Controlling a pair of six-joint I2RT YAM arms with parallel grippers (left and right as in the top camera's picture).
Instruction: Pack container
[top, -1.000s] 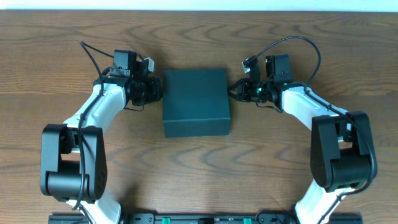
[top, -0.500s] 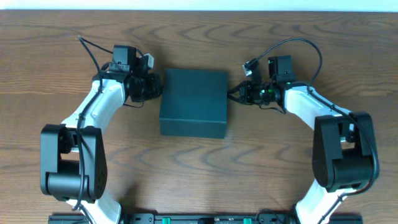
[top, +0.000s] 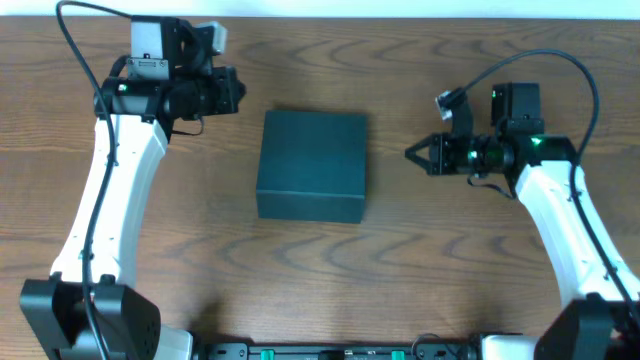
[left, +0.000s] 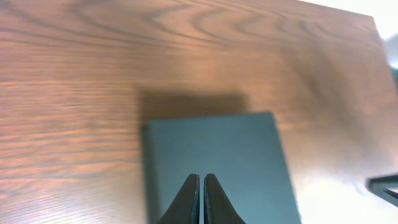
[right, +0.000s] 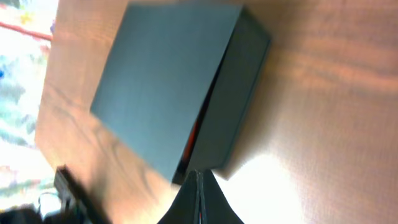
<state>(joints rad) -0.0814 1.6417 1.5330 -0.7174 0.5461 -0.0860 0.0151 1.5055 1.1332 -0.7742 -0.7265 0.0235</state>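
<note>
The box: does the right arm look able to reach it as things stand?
Probably yes. Only bare table lies between its shut fingers and the right side of the box, and they point toward it.

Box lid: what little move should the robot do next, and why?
Probably press the container lid down with the right gripper: the right wrist view shows a thin gap with something red on the side facing that shut gripper.

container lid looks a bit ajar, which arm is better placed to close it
Right, probably. The right gripper, shut, points straight at the side of the container, and its wrist view shows the gap under the lid, red inside, facing it. The left gripper sits beyond the container's far left corner.
</note>
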